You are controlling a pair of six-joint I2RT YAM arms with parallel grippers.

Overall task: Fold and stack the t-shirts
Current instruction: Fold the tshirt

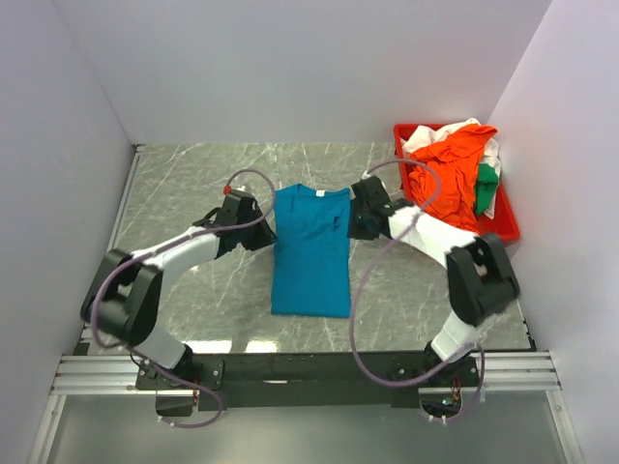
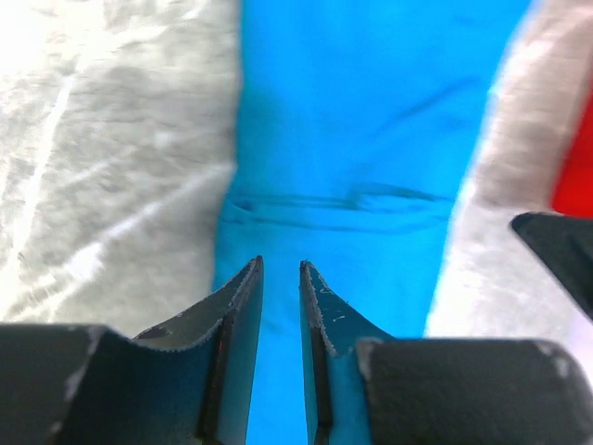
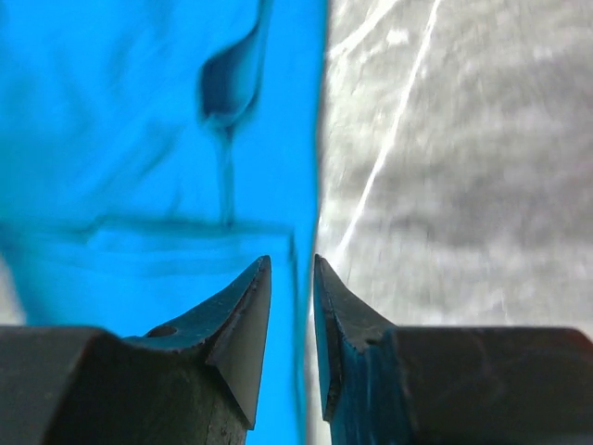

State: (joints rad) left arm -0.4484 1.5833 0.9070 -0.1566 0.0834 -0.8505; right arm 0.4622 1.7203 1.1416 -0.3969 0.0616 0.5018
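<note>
One teal t-shirt (image 1: 310,256) lies on the table (image 1: 193,184); one tray (image 1: 507,230) holds other t-shirts (image 1: 450,159).

top: overhead fr behind | wrists: close-up | shared: teal t-shirt (image 1: 311,253)

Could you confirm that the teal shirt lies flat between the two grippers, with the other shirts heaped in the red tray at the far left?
Not quite: the top external view shows the red tray with the other shirts at the far right. The rest holds.
</note>
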